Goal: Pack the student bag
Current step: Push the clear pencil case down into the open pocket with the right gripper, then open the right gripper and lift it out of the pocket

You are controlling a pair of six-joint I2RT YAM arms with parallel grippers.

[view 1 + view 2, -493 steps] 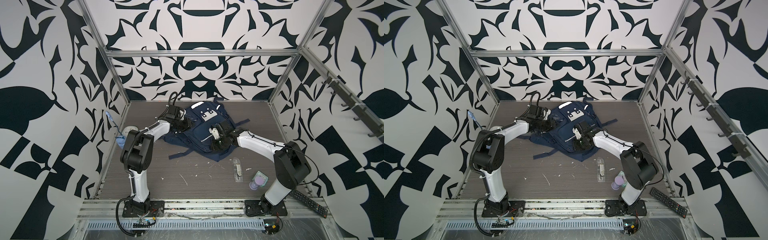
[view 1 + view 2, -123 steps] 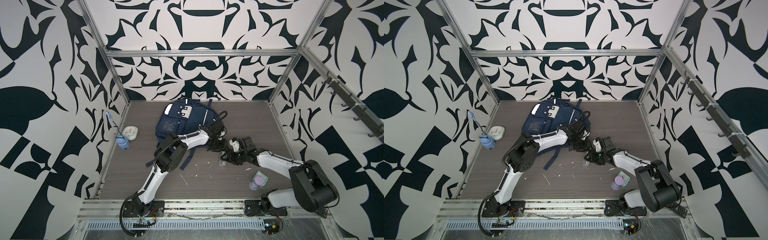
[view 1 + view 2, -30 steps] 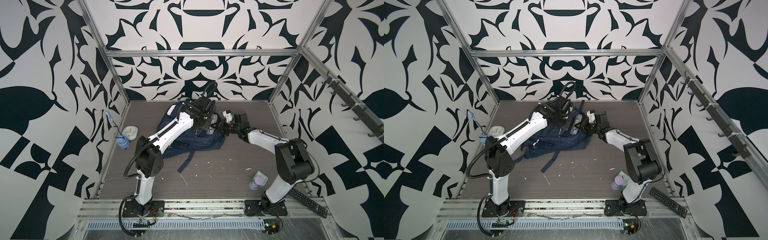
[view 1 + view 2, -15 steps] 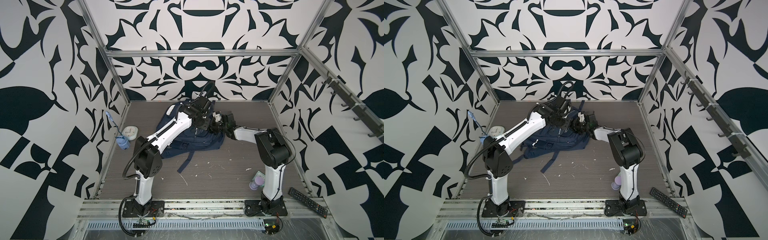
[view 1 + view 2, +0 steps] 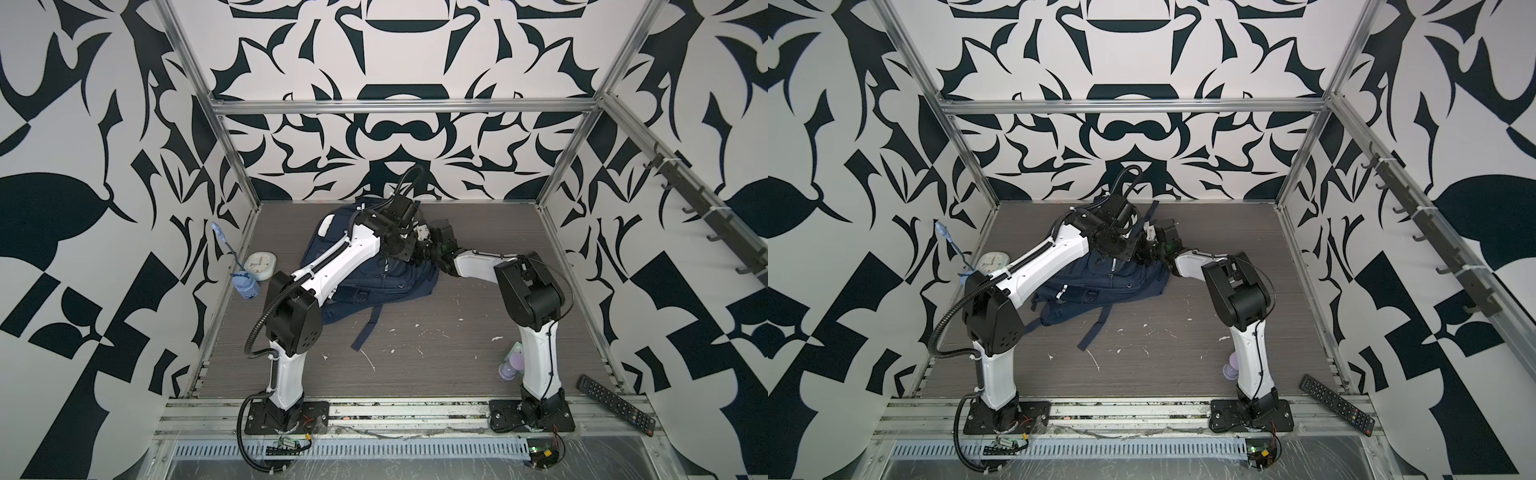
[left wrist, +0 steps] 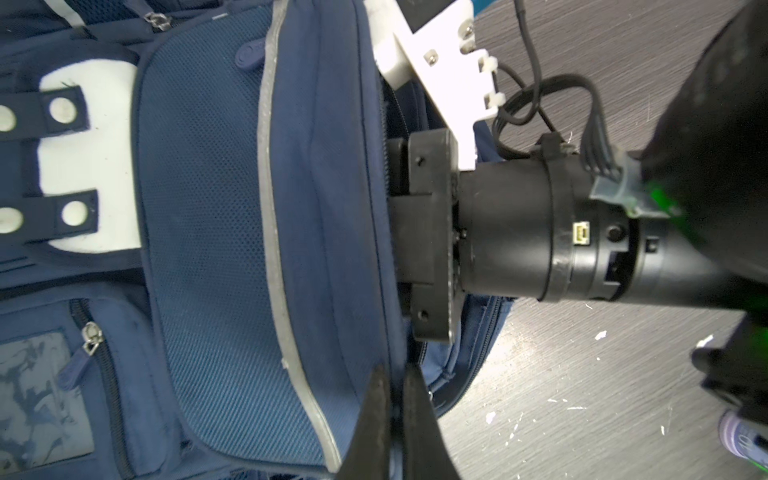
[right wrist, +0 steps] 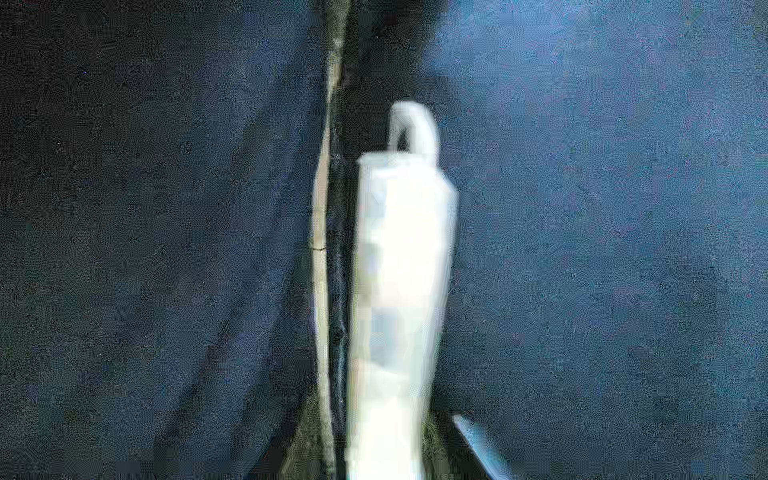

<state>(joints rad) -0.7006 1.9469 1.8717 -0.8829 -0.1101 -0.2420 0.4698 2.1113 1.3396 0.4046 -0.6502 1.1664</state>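
The left gripper (image 6: 392, 415) is pinched tight on the zip-opening edge of the large navy blue fabric backpack (image 5: 390, 282), which lies at the back middle of the grey tabletop (image 5: 457, 332); the right gripper (image 6: 399, 232) is buried inside it beside a blurred white oblong object (image 7: 399, 291), its spread impossible to tell

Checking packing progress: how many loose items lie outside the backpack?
4 outside the backpack: white clock and blue corded gadget by the left wall, purple item beside the right arm's base, black remote on the front rail. More may hide behind arms.
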